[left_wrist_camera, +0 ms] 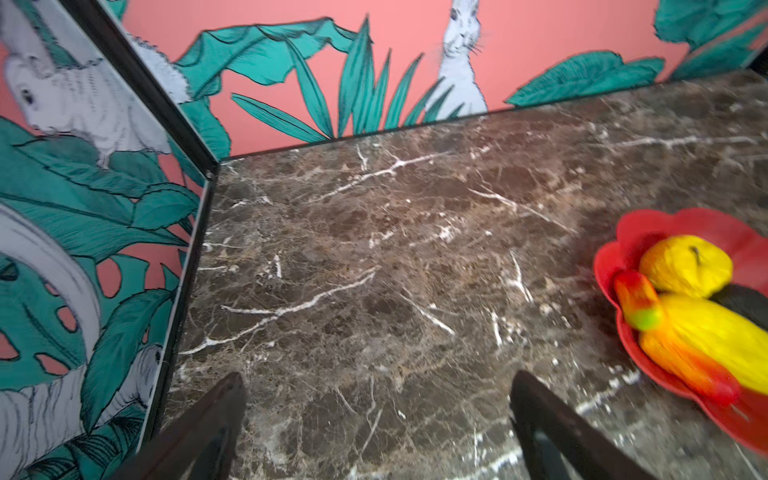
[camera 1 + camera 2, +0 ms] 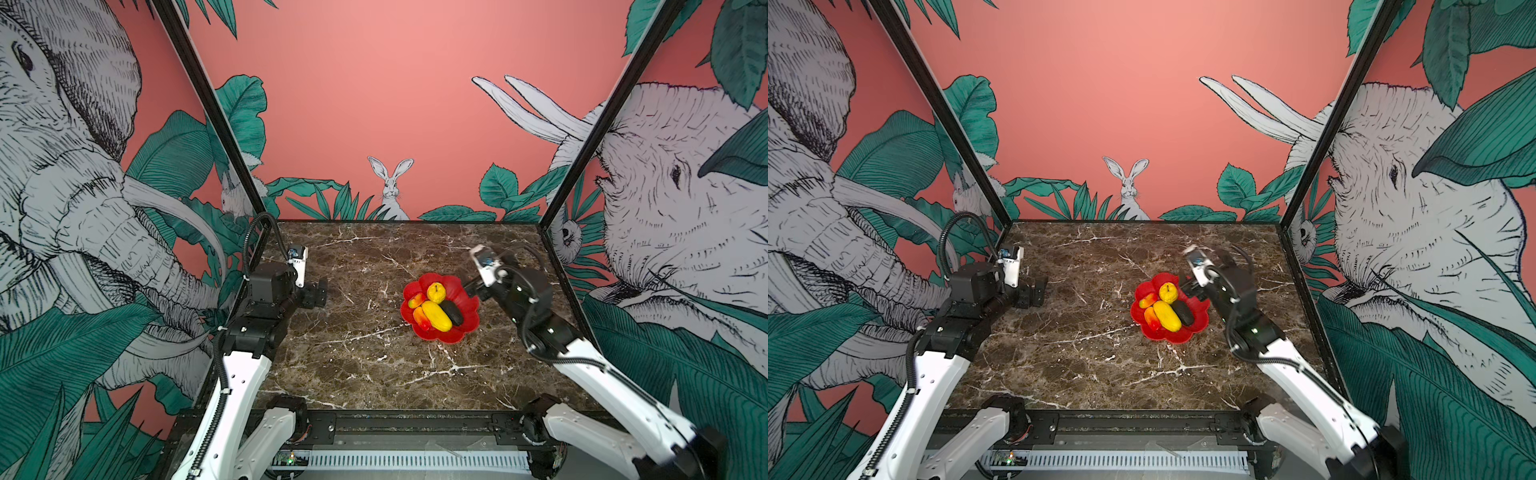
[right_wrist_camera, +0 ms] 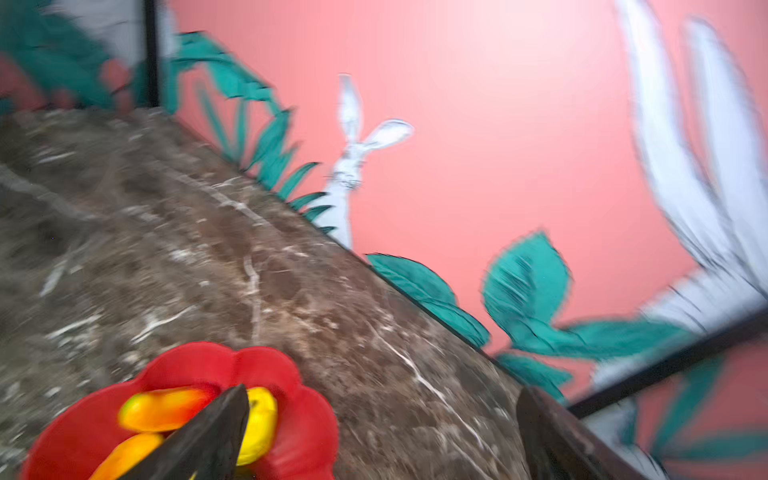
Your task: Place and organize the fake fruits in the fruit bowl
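Red flower-shaped bowl (image 2: pixel 468 309) right of centre on the marble table (image 2: pixel 353 361), and loaded. At the back, round yellow one (image 2: pixel 436 292) with the dark stem showing. Across the middle, long yellow one (image 2: pixel 437 316). Tucked against its right side, dark one (image 2: pixel 452 312). Down the left, a red-orange piece (image 2: pixel 417 300) with its twin (image 2: pixel 421 319) just in front. All five inside, packed side by side and touching, lying in the dished centre rather than up on the scalloped rim; probably laid lengthwise like that to stop any rolling. Nothing loose out on the table. Right gripper (image 3: pixel 382 392) at the bowl's far right edge, spread wide with nothing between the fingers; in its wrist view, one finger across the fruit, the other over bare marble. Reads as a hand clear of its load. Left gripper (image 1: pixel 376 376) well off to the left, likewise wide and empty, seemingly parked out of the way. By the look of it: placing done, at most a tidying nudge left.
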You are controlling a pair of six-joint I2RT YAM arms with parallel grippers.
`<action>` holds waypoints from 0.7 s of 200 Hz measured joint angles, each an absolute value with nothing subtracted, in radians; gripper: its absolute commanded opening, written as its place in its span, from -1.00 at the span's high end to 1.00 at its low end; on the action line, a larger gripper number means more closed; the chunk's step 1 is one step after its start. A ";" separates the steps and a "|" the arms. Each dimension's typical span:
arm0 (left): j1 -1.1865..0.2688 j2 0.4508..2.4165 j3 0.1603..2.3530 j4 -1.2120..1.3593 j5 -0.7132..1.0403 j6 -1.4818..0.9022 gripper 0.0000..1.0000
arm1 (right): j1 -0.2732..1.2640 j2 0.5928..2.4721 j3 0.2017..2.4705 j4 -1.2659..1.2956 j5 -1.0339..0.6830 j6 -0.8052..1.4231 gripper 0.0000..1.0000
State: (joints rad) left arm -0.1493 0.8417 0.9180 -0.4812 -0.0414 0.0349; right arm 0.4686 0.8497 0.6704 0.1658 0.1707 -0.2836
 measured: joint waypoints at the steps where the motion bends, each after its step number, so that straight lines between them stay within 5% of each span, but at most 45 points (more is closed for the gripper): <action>1: -0.149 0.842 0.914 -0.472 -0.048 0.033 -0.99 | 0.466 0.844 0.664 0.168 0.174 -0.275 -0.99; 44: -0.149 0.904 0.636 -0.131 -0.232 0.004 -0.99 | 0.143 0.771 0.325 0.280 0.331 -0.003 -0.99; 140: -0.109 1.364 0.425 0.533 -0.309 0.117 -0.99 | 0.115 1.582 0.255 0.994 0.379 -0.007 -0.99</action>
State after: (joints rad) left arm -0.1085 1.3640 0.4248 0.5331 -0.3088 0.1169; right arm 0.1150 1.5822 0.2554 0.9943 0.3790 -0.0067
